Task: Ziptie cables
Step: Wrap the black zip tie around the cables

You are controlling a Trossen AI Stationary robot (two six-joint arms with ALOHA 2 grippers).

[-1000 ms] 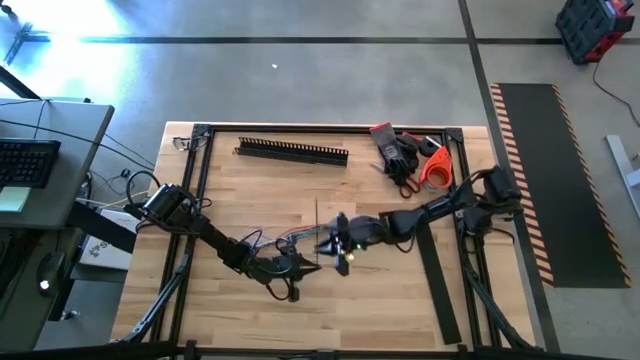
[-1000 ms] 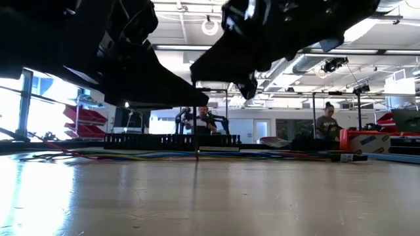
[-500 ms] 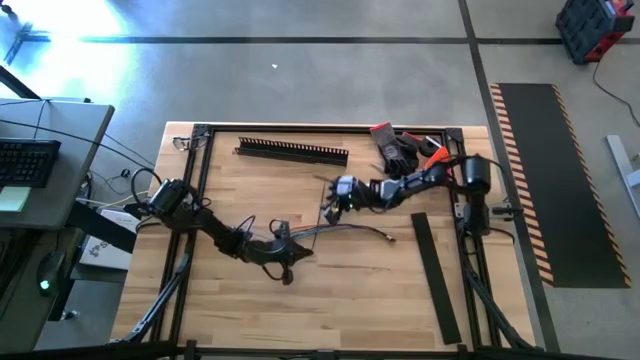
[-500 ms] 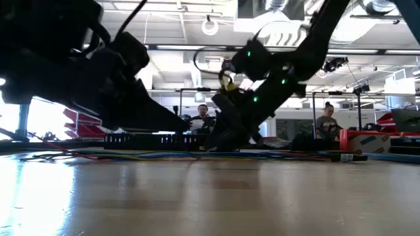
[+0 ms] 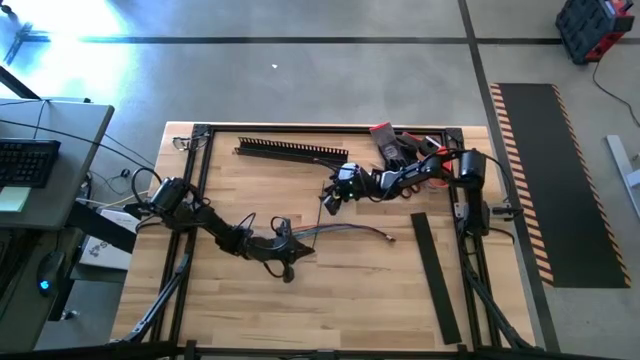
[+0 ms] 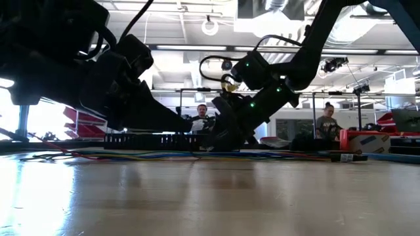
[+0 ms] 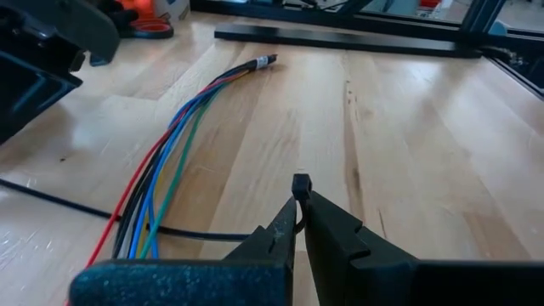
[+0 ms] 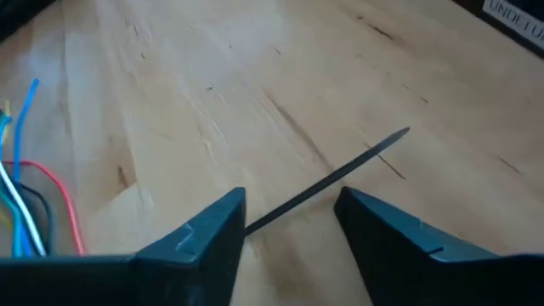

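The cables (image 5: 345, 230) are a bunch of thin coloured wires (image 7: 178, 136) lying flat along the middle of the table. My left gripper (image 5: 288, 262) sits low at their left end, shut on a thin black zip tie (image 7: 300, 183). My right gripper (image 5: 328, 197) is farther back, tilted down and open. Its fingers stand either side of the tail of the same zip tie (image 8: 340, 174), which points toward the far edge. Whether they touch it I cannot tell. Loose wire ends (image 8: 25, 195) show beside that gripper. My left gripper (image 7: 300, 191) pinches the zip tie between its two fingers, right at their free ends, where the small square head (image 7: 300, 181) sticks up. The fingers lie nearly level, close over the table. A thin black strand (image 7: 204, 234) runs from them across the cables.
A long black comb-toothed duct (image 5: 292, 150) lies along the far edge. Gloves and an orange tool (image 5: 400, 150) sit at the back right, under my right arm. A flat black strip (image 5: 435, 275) lies at the right. People (image 6: 328, 121) stand in the room behind.
My right gripper has left the spot beside my left gripper at the table's middle. It swung toward the far edge and came down over the zip tie's tail. My left gripper shifted slightly toward the left and stays shut.
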